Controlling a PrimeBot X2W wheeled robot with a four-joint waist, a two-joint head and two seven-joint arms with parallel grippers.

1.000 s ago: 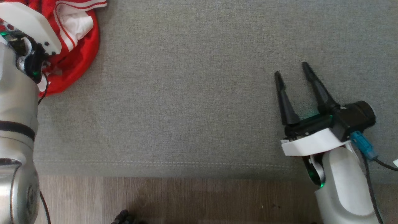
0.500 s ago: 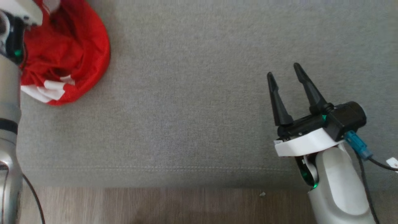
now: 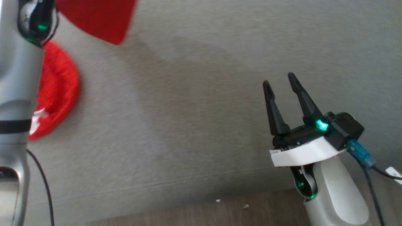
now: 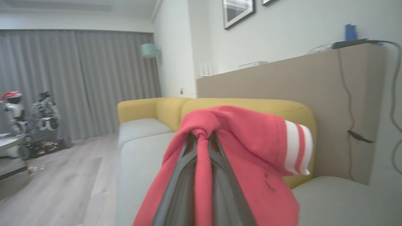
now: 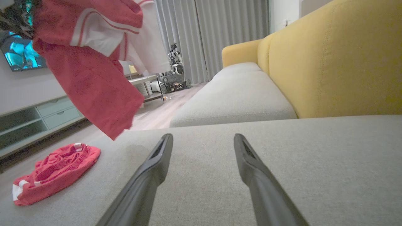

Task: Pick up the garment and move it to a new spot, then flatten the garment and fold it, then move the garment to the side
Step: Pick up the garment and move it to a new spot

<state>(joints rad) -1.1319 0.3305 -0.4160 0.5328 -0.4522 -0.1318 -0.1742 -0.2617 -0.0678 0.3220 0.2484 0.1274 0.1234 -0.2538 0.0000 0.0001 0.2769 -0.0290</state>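
While half buried in cloth, reads plainly as pressed together: left gripper (image 4: 202, 138), its two long dark fingers (image 4: 179, 188) rising from the bottom middle of the left wrist view, meeting at their tips at the frame's centre and clamped on a bunched fold of the red fabric garment with white stripes (image 4: 251, 138). Drapes that garment over both fingers and down to the bottom edge, with a white-banded cuff (image 4: 298, 147) jutting out right of centre. Shows the garment (image 5: 97, 84) hanging in the upper left of the right wrist view, red and white panels together, lowest corner clear of the grey fabric seat cushion (image 5: 204, 175). Catches the garment (image 3: 100, 18) also as a blurred red wedge at the top left of the head view, beside the silver left arm (image 3: 17, 78) along the left edge.

Finds the right gripper (image 3: 279, 78) at the lower right of the head view, fingers spread well apart above the cushion; shows the right gripper (image 5: 203, 136) just as wide at the bottom middle of the right wrist view.

Places a second, crumpled red cloth with a white edge (image 5: 56, 172) flat on the cushion at the lower left of the right wrist view, and at the left edge of the head view (image 3: 59, 91), partly behind the arm.

Sets a yellow sofa backrest (image 5: 339, 59) at the right of the right wrist view, grey curtains (image 4: 78, 81) at the left of the left wrist view, and pale wood floor (image 3: 220, 213) along the head view's bottom edge.
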